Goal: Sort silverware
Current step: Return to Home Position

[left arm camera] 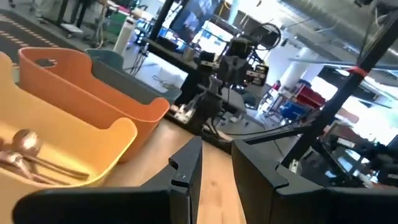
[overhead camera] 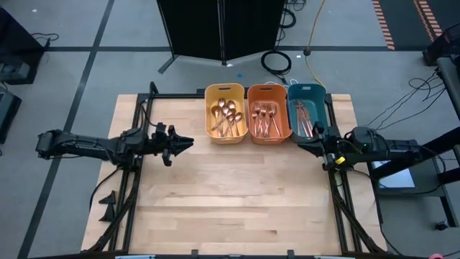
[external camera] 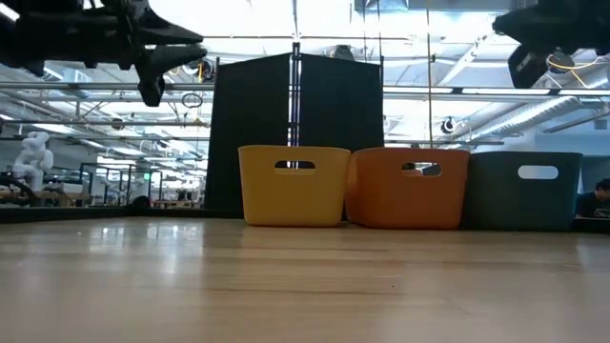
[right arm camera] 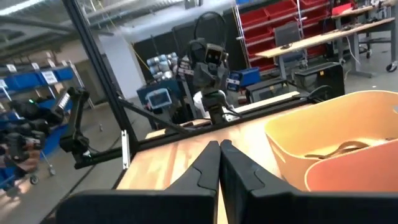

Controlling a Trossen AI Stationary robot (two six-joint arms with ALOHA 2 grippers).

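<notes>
The copper silverware lies sorted in three bins at the table's far edge. The spoons (overhead camera: pixel 226 115) are in the yellow bin (overhead camera: pixel 210 108), the forks (overhead camera: pixel 266 119) in the orange bin (overhead camera: pixel 286 108), and the knives (overhead camera: pixel 304 119) in the teal bin (overhead camera: pixel 321 101). My left gripper (overhead camera: pixel 190 142) hovers over the table left of the yellow bin. It is narrowly open and empty (left arm camera: pixel 216 148). My right gripper (overhead camera: pixel 300 144) hovers just near of the teal bin, shut and empty (right arm camera: pixel 219 146). Spoons show in the yellow bin in both wrist views (left arm camera: pixel 25 152) (right arm camera: pixel 339 149).
The low view shows both arms (external camera: pixel 143 43) (external camera: pixel 543 33) high above the wooden table (overhead camera: pixel 230 201), whose middle and near parts are bare. A black panel (overhead camera: pixel 215 29) stands beyond the far edge. Black frame rails (overhead camera: pixel 136 194) run along the table's left and right sides.
</notes>
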